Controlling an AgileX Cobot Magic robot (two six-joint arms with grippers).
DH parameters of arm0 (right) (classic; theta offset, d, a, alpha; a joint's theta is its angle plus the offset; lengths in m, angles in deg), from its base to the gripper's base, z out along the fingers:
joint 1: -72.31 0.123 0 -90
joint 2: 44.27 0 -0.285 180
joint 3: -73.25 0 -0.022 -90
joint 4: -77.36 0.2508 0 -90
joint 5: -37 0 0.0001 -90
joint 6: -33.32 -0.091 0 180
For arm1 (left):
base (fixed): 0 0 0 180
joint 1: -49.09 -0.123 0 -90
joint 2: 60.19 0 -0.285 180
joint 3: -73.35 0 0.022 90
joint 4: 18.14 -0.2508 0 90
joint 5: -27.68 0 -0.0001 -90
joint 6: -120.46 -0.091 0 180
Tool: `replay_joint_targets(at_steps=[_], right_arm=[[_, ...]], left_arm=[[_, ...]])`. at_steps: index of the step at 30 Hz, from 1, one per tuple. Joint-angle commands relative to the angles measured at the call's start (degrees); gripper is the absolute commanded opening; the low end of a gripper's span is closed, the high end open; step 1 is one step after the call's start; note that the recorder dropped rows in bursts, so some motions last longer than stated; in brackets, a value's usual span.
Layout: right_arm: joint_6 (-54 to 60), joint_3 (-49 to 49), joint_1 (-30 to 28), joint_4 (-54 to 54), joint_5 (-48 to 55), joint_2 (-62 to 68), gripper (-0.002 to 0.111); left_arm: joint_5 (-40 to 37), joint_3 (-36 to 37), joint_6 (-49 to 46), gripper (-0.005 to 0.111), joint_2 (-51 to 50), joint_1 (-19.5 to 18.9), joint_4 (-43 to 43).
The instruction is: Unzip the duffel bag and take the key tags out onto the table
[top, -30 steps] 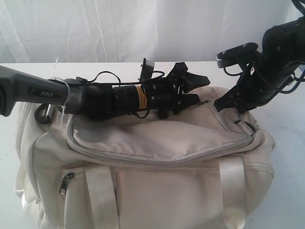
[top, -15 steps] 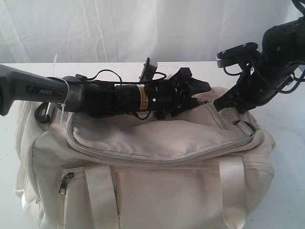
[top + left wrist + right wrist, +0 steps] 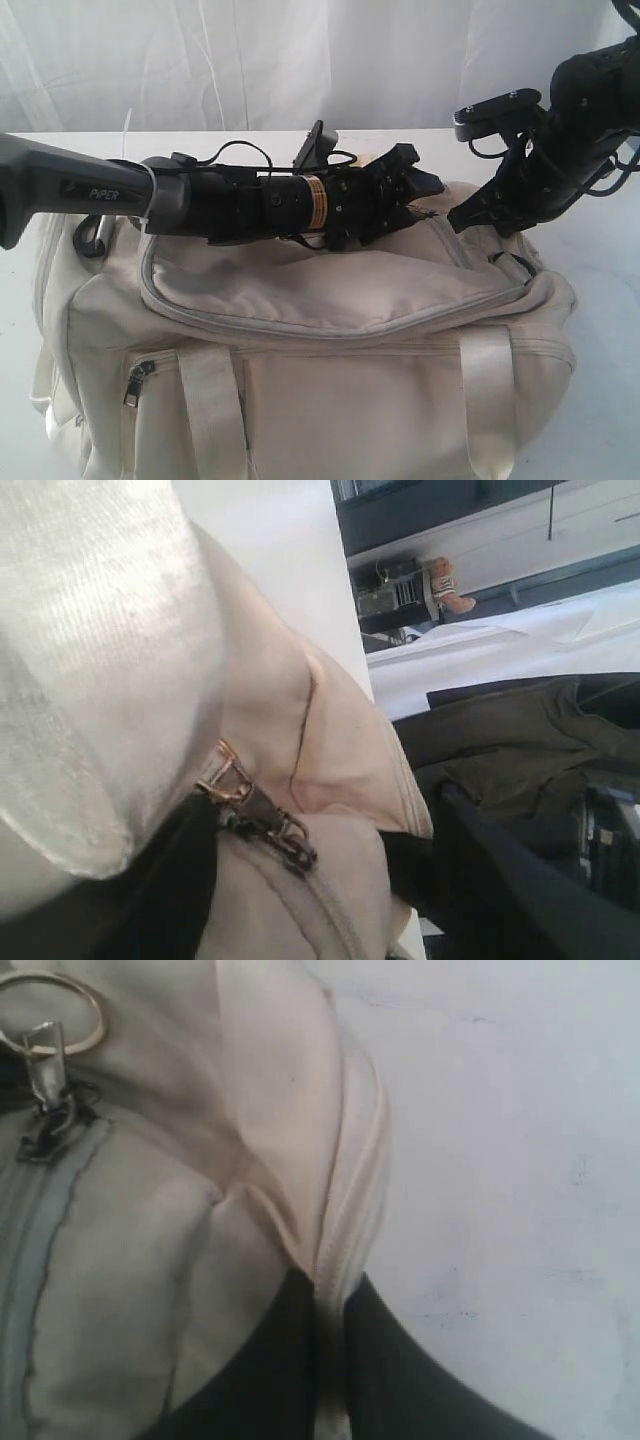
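Fingers (image 3: 165, 890) of the left gripper (image 3: 410, 196) stand wide around the zipper pull (image 3: 255, 815) atop the duffel bag (image 3: 330, 330), its zipper running back under this arm; the right gripper (image 3: 325, 1282) pinches the bag's end seam.

Lower part of the duffel bag (image 3: 330, 390) off-frame; left hand (image 3: 424, 198) fingertips indistinct.

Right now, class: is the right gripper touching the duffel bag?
Touching. The right wrist view shows the right gripper pinching a seam fold of the duffel bag.
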Motion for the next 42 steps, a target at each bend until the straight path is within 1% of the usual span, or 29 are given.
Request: replay_joint_targets(at_steps=[1,3,8,12,15,17,18,19,20,21,22,24,26,29,31,34,37,39,42], right_arm=[[0.5,-0.4,-0.5,-0.5,0.9,0.2,0.000],[0.5,-0.4,-0.5,-0.4,0.9,0.2,0.000],[0.5,-0.4,-0.5,-0.4,0.9,0.2,0.000],[0.4,-0.4,-0.5,-0.3,0.9,0.2,0.000],[0.4,-0.4,-0.5,-0.3,0.9,0.2,0.000],[0.4,-0.4,-0.5,-0.3,0.9,0.2,0.000],[0.4,-0.4,-0.5,-0.3,0.9,0.2,0.000],[0.4,-0.4,-0.5,-0.3,0.9,0.2,0.000],[0.4,-0.4,-0.5,-0.3,0.9,0.2,0.000],[0.4,-0.4,-0.5,-0.3,0.6,0.2,0.000],[0.4,-0.4,-0.5,-0.3,0.3,0.2,0.000],[0.3,-0.4,-0.5,-0.3,0.1,0.2,0.000],[0.3,-0.4,-0.5,-0.3,0.1,0.2,0.000],[0.3,-0.4,-0.5,-0.3,0.1,0.2,0.000],[0.2,-0.4,-0.5,-0.3,0.0,0.2,0.000],[0.2,-0.4,-0.5,-0.3,-0.1,0.2,0.000],[0.2,-0.4,-0.5,-0.3,-0.1,0.2,0.000],[0.2,-0.4,-0.5,-0.3,0.2,0.2,0.000],[0.2,-0.4,-0.5,-0.1,0.2,0.2,0.000]], left_arm=[[-15.7,1.6,-0.7,0.066,-2.4,-0.9,-1.2],[-17.3,1.6,-0.7,0.066,-2.4,-0.9,-1.2],[-17.3,1.6,-0.7,0.066,-2.4,-0.8,-1.1],[-21.9,1.6,-0.7,0.066,-2.9,0.2,-0.6],[-21.3,1.6,-0.7,0.066,-4.1,0.6,2.3],[-18.3,1.6,-0.7,0.066,-5.5,1.0,6.6],[-17.6,1.6,-0.7,0.065,-6.5,1.1,9.8],[-17.7,1.6,-0.7,0.065,-6.9,1.1,10.9],[-17.6,1.6,-0.7,0.061,-7.5,1.1,13.4],[-17.6,1.6,-0.7,0.058,-7.6,1.1,13.8],[-17.1,1.6,-0.7,0.051,-7.9,1.1,13.8],[-16.1,1.6,-0.7,0.043,-8.0,1.5,12.6],[-15.6,1.6,-0.7,0.044,-8.0,1.9,10.8],[-15.2,1.6,-0.7,0.054,-8.0,2.1,9.0],[-15.2,1.6,-0.7,0.058,-8.0,2.1,8.7],[-15.5,1.6,-0.7,0.058,-8.1,2.9,7.9],[-20.0,1.6,-0.7,0.058,-8.2,5.1,9.1],[-21.3,1.6,-0.7,0.058,-8.5,5.8,9.6],[-21.6,1.1,-0.7,0.058,-10.0,5.8,11.6]])
